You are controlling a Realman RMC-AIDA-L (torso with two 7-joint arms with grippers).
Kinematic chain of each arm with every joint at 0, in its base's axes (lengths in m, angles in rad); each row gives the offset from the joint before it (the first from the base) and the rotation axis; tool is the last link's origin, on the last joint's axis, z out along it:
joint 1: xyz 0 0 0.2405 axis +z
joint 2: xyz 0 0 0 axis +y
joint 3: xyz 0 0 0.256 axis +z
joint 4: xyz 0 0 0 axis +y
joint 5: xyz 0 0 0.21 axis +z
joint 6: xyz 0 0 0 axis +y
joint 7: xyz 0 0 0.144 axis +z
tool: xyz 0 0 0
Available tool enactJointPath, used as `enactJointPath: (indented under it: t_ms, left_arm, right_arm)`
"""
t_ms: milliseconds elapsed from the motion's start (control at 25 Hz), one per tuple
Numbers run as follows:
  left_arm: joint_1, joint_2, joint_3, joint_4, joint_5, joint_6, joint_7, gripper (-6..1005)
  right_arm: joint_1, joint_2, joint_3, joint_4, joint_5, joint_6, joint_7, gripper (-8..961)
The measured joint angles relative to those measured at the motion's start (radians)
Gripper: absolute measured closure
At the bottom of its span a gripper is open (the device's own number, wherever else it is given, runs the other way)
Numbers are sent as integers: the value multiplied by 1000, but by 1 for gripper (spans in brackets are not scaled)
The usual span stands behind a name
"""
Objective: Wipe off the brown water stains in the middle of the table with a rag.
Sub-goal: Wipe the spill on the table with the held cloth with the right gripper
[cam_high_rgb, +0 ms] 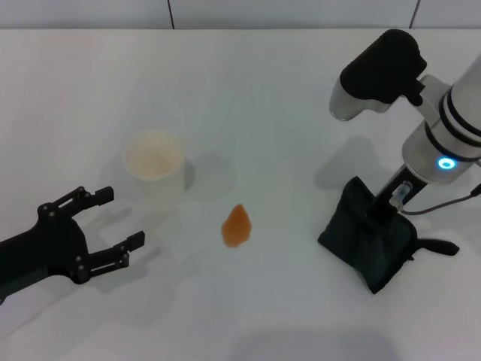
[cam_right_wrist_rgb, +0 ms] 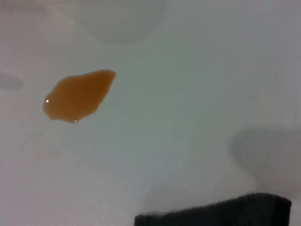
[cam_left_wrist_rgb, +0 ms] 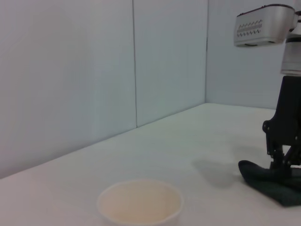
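Taking the brown water stains [cam_high_rgb: 237, 226] as my reference, I work outward from the robot's side of the table [cam_high_rgb: 248, 90]. Nearest to me and well to the left of the stain sits my left gripper [cam_high_rgb: 116, 226], low over the surface with its fingers spread wide and nothing between them; I judge it parked there, out of the wiping path. To the right of the stain, and about as near to me, the rag [cam_high_rgb: 368, 239] rests on the table as a dark bundle with a short tail pointing away from the stain. My right gripper [cam_high_rgb: 382, 207] is down on top of the rag, its tips pushed into the cloth; I cannot tell whether the fingers have closed on it. I read that position as setting up a grasp, so the cloth can be dragged across to the blotch. The right wrist view shows the stain untouched and glossy, apart from the rag's edge. Beyond the stain and slightly to the left stands a paper cup [cam_high_rgb: 155, 164], upright; a sweep should stay clear of it.
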Motion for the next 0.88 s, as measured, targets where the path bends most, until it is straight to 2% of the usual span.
enactJointPath:
  t_ms: [200,400,640,880]
  left_arm:
    - [1,2,3,2,6,49,-1,129]
    - [10,2,5,2,9,80,-2,129]
    - [20,0,8,2,11,87,-2,129]
    - [22,-1,8,0,11,89,-2,129]
  right_arm:
    - [20,1,0,16,24,26,-48,817]
    - [71,3,-7,71,94,73,-122,874]
    - [159,4,-84,151,155,164,-152,926]
    - [229,6,-173,211,211,267,-173,923]
